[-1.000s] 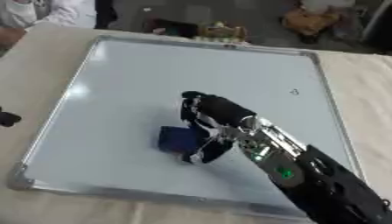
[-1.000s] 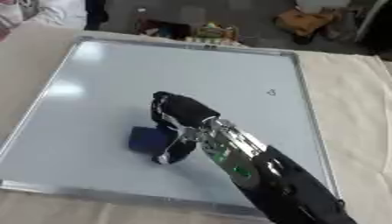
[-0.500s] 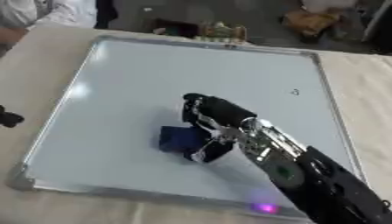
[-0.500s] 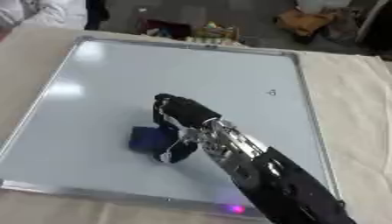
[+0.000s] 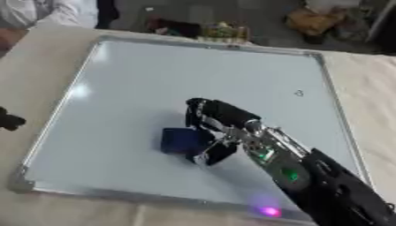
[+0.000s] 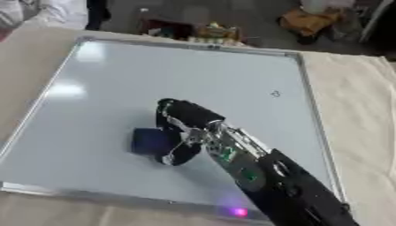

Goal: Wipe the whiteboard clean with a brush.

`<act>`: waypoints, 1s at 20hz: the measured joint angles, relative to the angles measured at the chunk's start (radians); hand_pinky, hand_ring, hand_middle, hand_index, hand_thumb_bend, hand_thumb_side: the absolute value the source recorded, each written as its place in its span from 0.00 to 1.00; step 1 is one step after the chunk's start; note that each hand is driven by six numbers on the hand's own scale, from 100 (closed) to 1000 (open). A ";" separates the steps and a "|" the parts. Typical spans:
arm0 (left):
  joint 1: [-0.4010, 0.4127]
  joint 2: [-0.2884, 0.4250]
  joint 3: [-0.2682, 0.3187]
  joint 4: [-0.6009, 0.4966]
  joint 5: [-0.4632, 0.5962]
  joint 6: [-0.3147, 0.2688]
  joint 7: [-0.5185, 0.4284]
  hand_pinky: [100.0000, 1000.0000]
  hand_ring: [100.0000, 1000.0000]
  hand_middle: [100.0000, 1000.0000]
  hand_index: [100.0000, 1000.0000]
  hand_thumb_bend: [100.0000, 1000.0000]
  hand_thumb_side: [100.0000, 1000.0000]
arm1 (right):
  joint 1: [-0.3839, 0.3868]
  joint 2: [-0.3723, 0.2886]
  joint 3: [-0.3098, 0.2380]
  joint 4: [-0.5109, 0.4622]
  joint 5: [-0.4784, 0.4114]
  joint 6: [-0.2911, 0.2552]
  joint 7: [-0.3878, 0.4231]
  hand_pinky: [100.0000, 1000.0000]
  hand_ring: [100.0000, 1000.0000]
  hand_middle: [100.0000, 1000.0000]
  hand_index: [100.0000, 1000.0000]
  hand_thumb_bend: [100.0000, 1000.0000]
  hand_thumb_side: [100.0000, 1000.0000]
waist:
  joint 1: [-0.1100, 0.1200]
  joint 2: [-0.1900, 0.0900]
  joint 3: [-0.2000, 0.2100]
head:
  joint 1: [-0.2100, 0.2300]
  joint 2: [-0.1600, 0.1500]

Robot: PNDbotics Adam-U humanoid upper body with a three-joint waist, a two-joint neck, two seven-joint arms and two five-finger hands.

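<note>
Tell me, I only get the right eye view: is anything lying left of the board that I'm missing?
Observer: No. The left eye view shows part of the robot's left hand above the cloth, just off the board's left edge.
Operator: And the board's near left corner? It's cut off for me.
Observer: It shows there: a metal corner, lying on the cloth.

Barely any movement: the right hand holds the blue brush at the same spot on the whiteboard.
</note>
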 measured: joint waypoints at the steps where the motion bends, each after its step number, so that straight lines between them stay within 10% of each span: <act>1: 0.000 0.000 0.000 0.000 0.000 0.000 0.000 0.49 0.33 0.38 0.43 0.05 0.88 | 0.002 0.000 -0.003 0.000 -0.003 0.000 0.002 0.81 1.00 0.60 0.01 0.38 0.01 | 0.000 0.000 0.000 | 0.000 0.000; 20: -0.002 0.000 0.000 0.000 -0.002 0.001 -0.002 0.49 0.33 0.38 0.43 0.04 0.88 | 0.005 0.000 -0.016 0.037 -0.022 -0.015 0.013 0.80 1.00 0.54 0.00 0.29 0.02 | -0.002 0.003 0.007 | 0.002 -0.008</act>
